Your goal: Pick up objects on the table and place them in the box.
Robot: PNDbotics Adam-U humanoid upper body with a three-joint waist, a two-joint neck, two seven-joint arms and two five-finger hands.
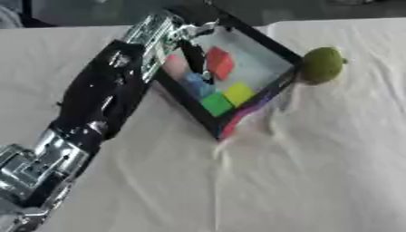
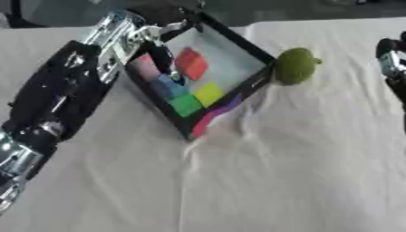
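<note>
the left arm (image 1: 95,108) stretches from the lower left to the upper middle, its hand (image 1: 193,54) pointing dark fingers downward. the right hand (image 2: 393,63) shows at the right edge.

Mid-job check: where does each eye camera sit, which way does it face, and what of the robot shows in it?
Left eye view: head-mounted, looking down at the white-clothed table and the black-rimmed box; only the left arm shows, its left hand over the box.
Right eye view: same head, same downward look; the right hand also shows at the right edge.
Both share the box, coloured blocks and round green fruit.
</note>
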